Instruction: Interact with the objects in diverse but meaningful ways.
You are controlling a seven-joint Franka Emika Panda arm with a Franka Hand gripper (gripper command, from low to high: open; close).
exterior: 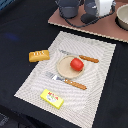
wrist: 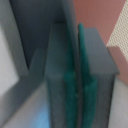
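Observation:
On the striped placemat [exterior: 100, 75] a red tomato [exterior: 76, 64] sits on the beige plate [exterior: 66, 68]. An orange-handled knife [exterior: 82, 57] lies beyond the plate and an orange-handled fork [exterior: 67, 81] in front of it. The orange bread loaf [exterior: 39, 55] lies at the mat's left edge in the exterior view. The yellow packet [exterior: 52, 98] lies near the front. My gripper [exterior: 91, 18] hangs over the pink board [exterior: 107, 31] at the back, next to a grey pot [exterior: 68, 7]. In the wrist view its green pads [wrist: 74, 80] are closed on the pot's thin wall. I cannot make out the white bottle.
A round grey vessel [exterior: 122, 16] stands on the pink board at the exterior view's far right. A dark cable [exterior: 75, 22] loops over the board by the pot. Black cloth [exterior: 20, 35] covers the table around the mat.

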